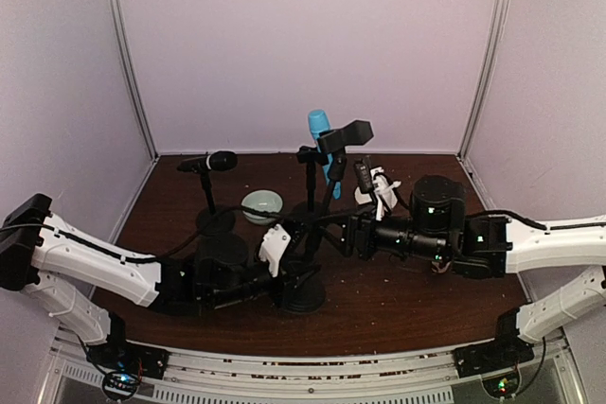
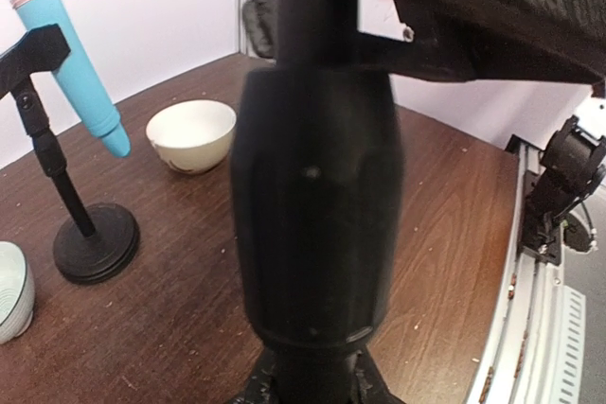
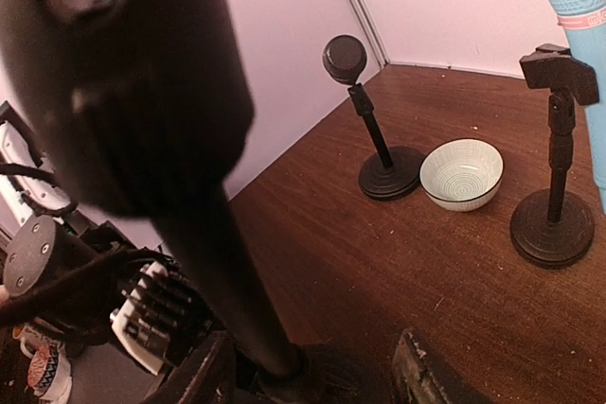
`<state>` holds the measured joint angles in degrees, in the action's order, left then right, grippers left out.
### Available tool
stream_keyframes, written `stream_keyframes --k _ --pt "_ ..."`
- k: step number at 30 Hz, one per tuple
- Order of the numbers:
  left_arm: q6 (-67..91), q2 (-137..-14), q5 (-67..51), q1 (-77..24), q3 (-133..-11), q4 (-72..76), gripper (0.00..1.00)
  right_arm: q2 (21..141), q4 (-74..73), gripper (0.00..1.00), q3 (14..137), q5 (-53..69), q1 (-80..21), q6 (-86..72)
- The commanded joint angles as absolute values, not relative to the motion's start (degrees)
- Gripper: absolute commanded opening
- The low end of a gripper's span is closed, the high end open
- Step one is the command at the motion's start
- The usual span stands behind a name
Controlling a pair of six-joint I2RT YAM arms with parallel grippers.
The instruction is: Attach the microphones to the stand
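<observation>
Where its head begins, the blue microphone [image 2: 74,78] is banded pink.

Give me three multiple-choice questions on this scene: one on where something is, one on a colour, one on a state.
1. The striped bowl stands: A between the left stand and the middle stand; B in a gripper; C on the rail.
2. The tilted microphone is: A red; B light blue; C green.
3. The black microphone is: A on the table; B clipped on the left stand; C in a bowl.
Answers: A, bases flank it; B, its body is blue; B, the clip holds it raised.
</observation>
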<state>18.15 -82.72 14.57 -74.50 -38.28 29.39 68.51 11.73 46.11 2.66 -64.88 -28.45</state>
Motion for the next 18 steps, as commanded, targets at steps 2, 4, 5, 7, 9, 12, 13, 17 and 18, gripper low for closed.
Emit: stream_keyframes --k 2,4,5,7,9,12,13,17,18 --pt "17.9 -82.7 19.9 -75.6 -41.7 33.3 0.0 72.0 8.6 0.57 49.4 -1.7 -66.1 -31.5" --pt "17.8 -82.5 20.2 -75.8 -41.7 33.3 0.0 72.6 8.7 0.56 49.6 -1.8 -66.2 -31.9" --pt "17.7 -82.4 20.5 -76.0 -41.7 33.3 0.0 72.9 8.8 0.55 49.5 -1.8 -66.3 -32.2" --pt "17.7 -82.2 20.8 -76.2 -41.7 33.2 0.0 73.3 8.8 0.55 49.5 -1.8 -66.4 -32.6" --pt "17.6 -82.1 20.9 -76.3 -41.7 33.2 0.0 73.7 8.9 0.54 49.6 -1.9 -66.6 -32.9" --pt "17.4 -82.1 20.9 -76.6 -41.7 33.1 0.0 74.6 9.5 0.48 49.8 -1.5 -66.7 -32.7" --pt "17.3 -82.1 21.0 -76.7 -41.7 33.1 0.0 74.7 9.5 0.46 49.8 -1.2 -66.8 -32.7" --pt "17.2 -82.4 21.2 -76.8 -41.9 32.8 0.0 75.1 9.7 0.45 50.1 -0.4 -66.8 -32.7" --pt "17.2 -82.5 21.2 -76.8 -42.1 32.6 0.0 75.2 10.0 0.45 50.0 -0.2 -66.8 -32.7"
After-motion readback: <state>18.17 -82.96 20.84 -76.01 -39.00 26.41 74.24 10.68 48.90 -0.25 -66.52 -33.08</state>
